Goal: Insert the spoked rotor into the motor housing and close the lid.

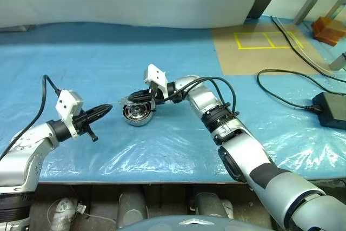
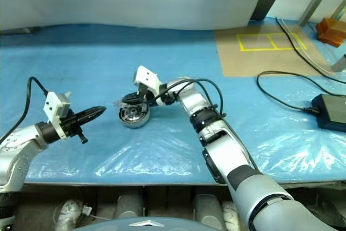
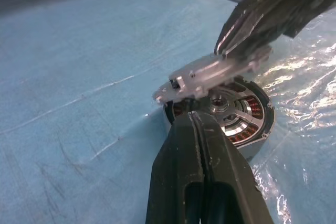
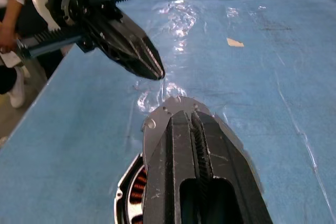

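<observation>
1. Lid (image 3: 210,74) was the thing in play; going L to R, left gripper (image 1: 106,110) came first, jaws clenched on nothing, tip hanging just left of motor housing (image 1: 137,113), not touching.
2. Housing sat on blue sheet (image 1: 162,63) mid-table; spoked rotor (image 3: 231,116) looked already seated inside, copper windings showing round it.
3. Right gripper (image 1: 133,98) was clamped on lid's edge, lid tilted over housing's far rim.
4. To do well, imo: level lid, centre over hub, lower straight, release only once flush; left tip could steady housing vs sliding.
</observation>
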